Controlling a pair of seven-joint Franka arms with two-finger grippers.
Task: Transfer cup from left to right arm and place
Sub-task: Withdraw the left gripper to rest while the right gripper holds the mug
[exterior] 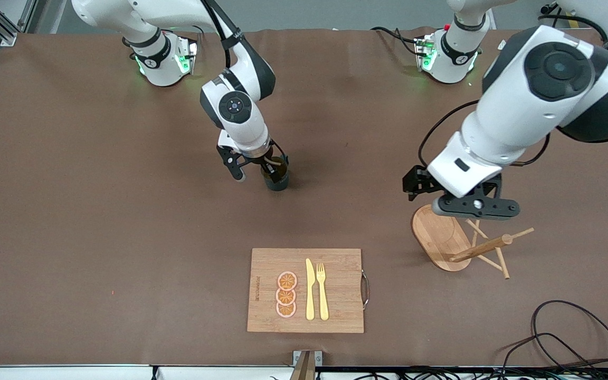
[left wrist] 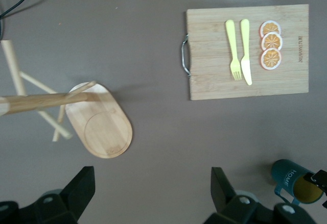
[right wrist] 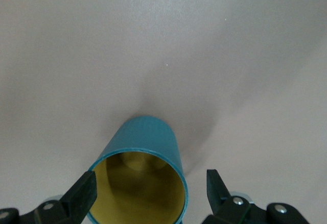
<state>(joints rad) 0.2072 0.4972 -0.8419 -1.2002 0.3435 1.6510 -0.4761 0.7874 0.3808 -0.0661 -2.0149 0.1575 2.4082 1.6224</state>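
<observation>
At frame centre, the right claw (exterior: 255, 172) straddles the cup (exterior: 276, 177) on the surface (exterior: 98, 221), fingers spread; the left claw (exterior: 459, 203) hangs wide open, empty.

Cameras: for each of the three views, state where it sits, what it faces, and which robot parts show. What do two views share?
Front view: high across the table, facing both arms, cup and cutting board.
Left wrist view: on the left arm, looking down past its open fingers at the mug tree.
Right wrist view: on the right arm, its fingers open around the cup.
Shared: the cup appears in all three.
</observation>
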